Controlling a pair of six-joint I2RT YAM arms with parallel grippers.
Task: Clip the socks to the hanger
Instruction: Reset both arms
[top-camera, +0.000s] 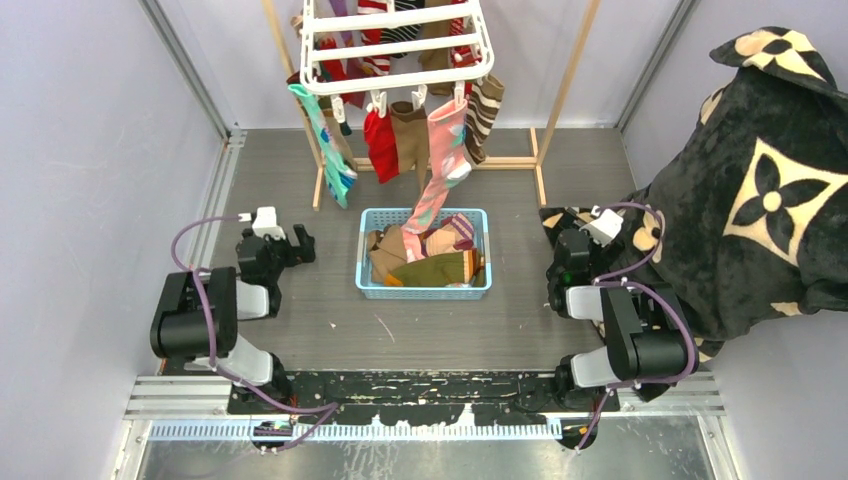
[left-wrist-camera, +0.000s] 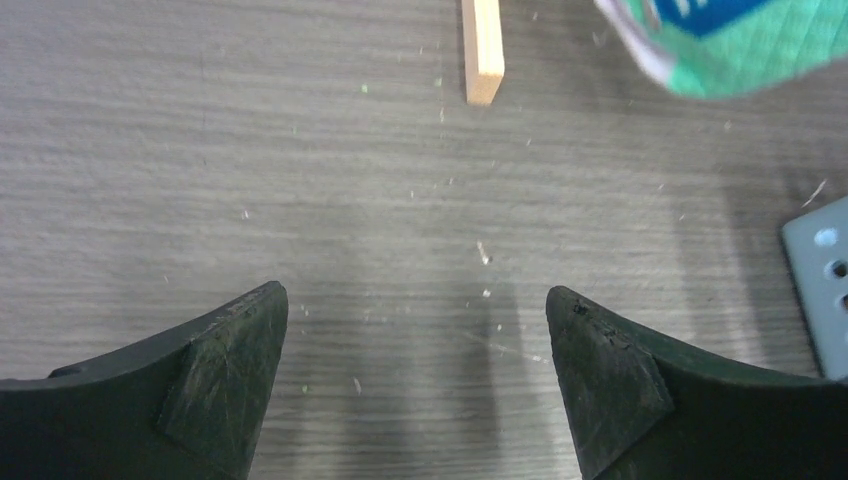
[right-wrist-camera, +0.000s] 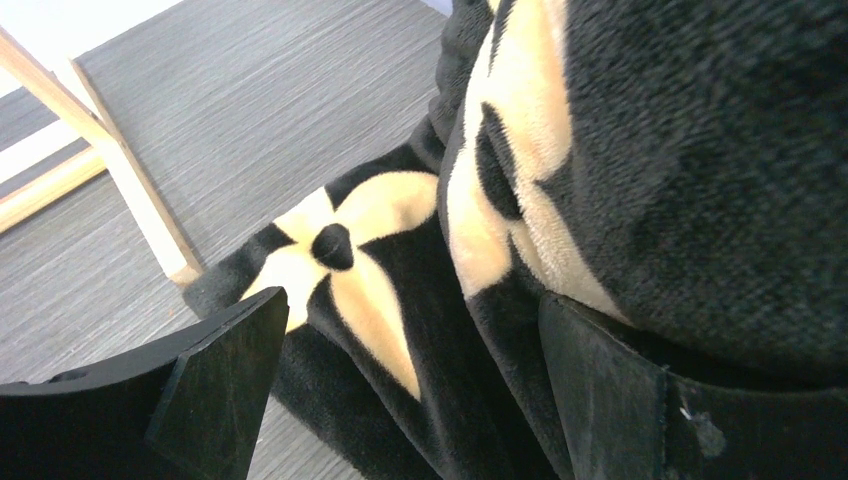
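Socks (top-camera: 432, 252) left to be clipped were heaped in the blue basket (top-camera: 425, 291) at the middle of the desk (top-camera: 310, 325), presumably so that either arm could reach them. At 12 o'clock from the basket, the white hanger (top-camera: 395, 62) was slung from a wooden frame (top-camera: 566, 88). A row was already pinned along its near edge: a teal sock (top-camera: 335, 165), a red sock (top-camera: 381, 145), a brown sock (top-camera: 410, 140), a pink sock (top-camera: 442, 165) and a striped sock (top-camera: 486, 112). The pink one hung low enough for its toe to dip to the basket.

The left pincer (top-camera: 301, 244) was parked at 9 o'clock from the basket, low over the desk, with its jaws spread and nothing between them. From the left wrist only bare desk was seen in the gap, with the basket's corner (left-wrist-camera: 820, 290) at 3 o'clock and the teal toe at 1 o'clock. The right pincer (top-camera: 558, 228) was set at 3 o'clock from the basket, likewise released and empty, its fingers pressed up against the black floral blanket (top-camera: 765, 185).

Both pincers were judged to be well apart from the socks. The basket lay between them, so a turn inward would be called for before any sock could be taken.
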